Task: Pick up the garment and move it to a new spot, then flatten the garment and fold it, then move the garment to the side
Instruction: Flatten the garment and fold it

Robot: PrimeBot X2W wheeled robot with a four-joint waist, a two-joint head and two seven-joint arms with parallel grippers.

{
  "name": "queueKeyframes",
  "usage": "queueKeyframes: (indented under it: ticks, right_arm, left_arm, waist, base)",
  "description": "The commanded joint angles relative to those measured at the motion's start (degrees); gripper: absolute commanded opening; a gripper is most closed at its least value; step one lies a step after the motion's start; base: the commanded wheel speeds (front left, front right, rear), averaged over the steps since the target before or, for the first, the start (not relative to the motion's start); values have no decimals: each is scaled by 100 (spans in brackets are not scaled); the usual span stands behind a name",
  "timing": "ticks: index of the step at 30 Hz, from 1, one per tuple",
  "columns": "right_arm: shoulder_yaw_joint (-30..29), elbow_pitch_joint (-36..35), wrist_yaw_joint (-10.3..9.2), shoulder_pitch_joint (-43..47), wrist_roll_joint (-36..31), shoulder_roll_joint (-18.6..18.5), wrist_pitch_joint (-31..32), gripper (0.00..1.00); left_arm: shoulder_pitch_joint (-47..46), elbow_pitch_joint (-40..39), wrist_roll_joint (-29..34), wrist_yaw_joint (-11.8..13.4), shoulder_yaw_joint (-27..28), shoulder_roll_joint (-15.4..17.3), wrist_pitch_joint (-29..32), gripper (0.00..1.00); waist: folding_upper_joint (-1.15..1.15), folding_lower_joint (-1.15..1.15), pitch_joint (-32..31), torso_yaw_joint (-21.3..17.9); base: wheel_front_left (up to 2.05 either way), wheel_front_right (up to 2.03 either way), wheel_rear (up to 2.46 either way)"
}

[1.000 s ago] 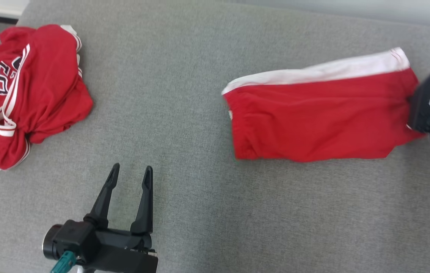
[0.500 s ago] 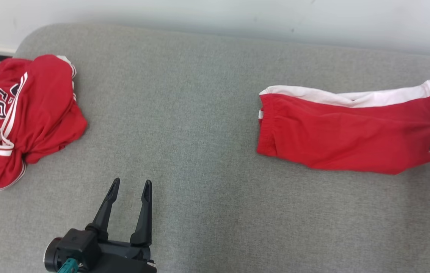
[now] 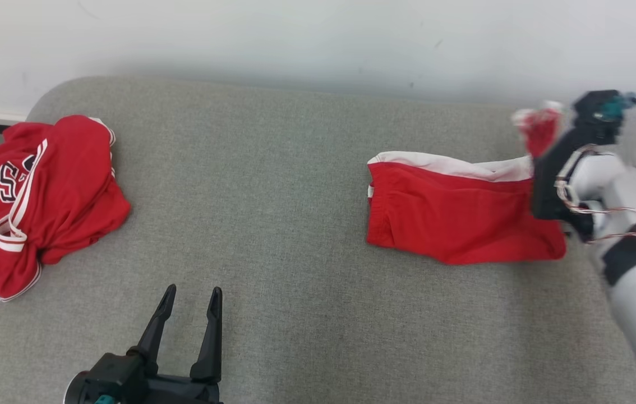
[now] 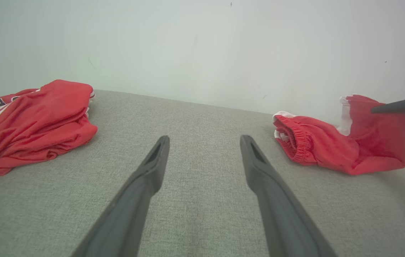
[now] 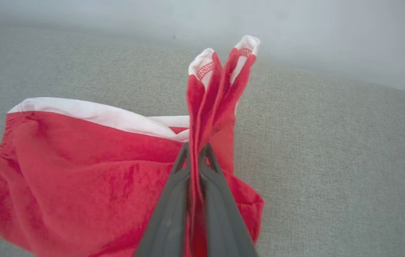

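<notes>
The garment (image 3: 452, 224) is a pair of red shorts with a white side stripe, lying at the right of the grey cushioned surface (image 3: 273, 185). Its waistband end (image 4: 295, 134) rests flat. My right gripper (image 3: 548, 143) is shut on the other end, which is raised off the surface. In the right wrist view the hem (image 5: 220, 67) stands up beyond the closed right gripper (image 5: 195, 148), and the rest of the garment (image 5: 81, 153) drapes to the left. My left gripper (image 3: 193, 292) hovers open and holds nothing at the lower left, far from the garment (image 4: 316, 146).
A crumpled red jersey (image 3: 43, 191) with white trim and lettering lies at the far left, near the surface's rounded edge. A pale wall (image 3: 295, 39) runs along the back. My white right arm (image 3: 632, 264) reaches in from the right.
The head camera has tilted up, showing the wall. My right gripper has lifted the garment's right end and carried it leftward, so the garment lies shorter. The left gripper has stayed put.
</notes>
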Motion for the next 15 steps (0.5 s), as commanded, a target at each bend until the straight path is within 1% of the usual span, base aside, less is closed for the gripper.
queueKeyframes:
  ticks: [1,4,11,15]
  right_arm:
    - [37,-83,-12,8,-15,150,71,0]
    - [97,-282,-12,62,28,542,253,0]
    - [155,-419,-12,192,-220,1079,459,0]
    - [69,-370,-12,255,-361,1204,473,0]
  left_arm:
    - [104,21,-13,26,15,11,19,100]
    - [85,45,-29,34,4,1,21,100]
    - [-51,113,-53,-36,-91,-34,8,100]
    - [-27,155,-61,-39,-132,-57,-5,100]
  waist:
    - [0,0,-27,-20]
    - [0,0,-26,-16]
    - [0,0,-31,191]
    - [0,0,-38,310]
  base:
    - [0,0,0]
    - [0,0,0]
    - [0,0,0]
    - [0,0,0]
